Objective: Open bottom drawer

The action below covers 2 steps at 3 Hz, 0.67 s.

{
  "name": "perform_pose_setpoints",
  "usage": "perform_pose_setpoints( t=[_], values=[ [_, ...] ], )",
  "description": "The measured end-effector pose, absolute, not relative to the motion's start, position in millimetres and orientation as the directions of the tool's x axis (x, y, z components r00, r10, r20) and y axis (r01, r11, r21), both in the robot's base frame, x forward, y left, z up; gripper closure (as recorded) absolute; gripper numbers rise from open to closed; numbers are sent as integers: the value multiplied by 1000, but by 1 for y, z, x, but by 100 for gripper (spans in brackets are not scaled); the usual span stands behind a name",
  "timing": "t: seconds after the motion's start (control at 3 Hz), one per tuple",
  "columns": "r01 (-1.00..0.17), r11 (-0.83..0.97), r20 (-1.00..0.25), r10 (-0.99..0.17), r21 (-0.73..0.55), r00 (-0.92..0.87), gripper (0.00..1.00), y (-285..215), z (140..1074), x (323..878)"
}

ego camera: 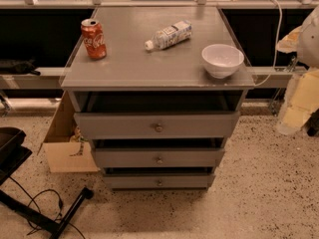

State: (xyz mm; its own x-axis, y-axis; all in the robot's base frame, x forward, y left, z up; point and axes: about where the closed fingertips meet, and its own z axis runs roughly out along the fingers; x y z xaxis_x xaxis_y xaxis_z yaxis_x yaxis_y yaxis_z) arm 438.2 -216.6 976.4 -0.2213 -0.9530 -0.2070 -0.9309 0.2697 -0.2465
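The grey cabinet has three flat-fronted drawers stacked under its top. The bottom drawer is the slimmest, just above the floor, with a small round metal knob at its centre. Its front lies in line with the cabinet's base and looks closed. Above it are the middle drawer and the tall top drawer. My gripper shows only as a pale blurred shape at the right edge, off to the right of the cabinet and well above the bottom drawer.
On the cabinet top stand a red cola can, a plastic bottle lying on its side, and a white bowl. A cardboard box sits on the floor at the left. A black stand and cable lie at lower left.
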Motion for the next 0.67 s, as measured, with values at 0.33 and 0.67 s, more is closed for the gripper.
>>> perform_pose_setpoints(
  t=[0.33, 0.67],
  values=[
    [-931, 271, -208, -952, -243, -223, 0, -216, 973, 438],
    [-933, 278, -210, -950, -226, -232, 0, -213, 959, 436]
  ],
)
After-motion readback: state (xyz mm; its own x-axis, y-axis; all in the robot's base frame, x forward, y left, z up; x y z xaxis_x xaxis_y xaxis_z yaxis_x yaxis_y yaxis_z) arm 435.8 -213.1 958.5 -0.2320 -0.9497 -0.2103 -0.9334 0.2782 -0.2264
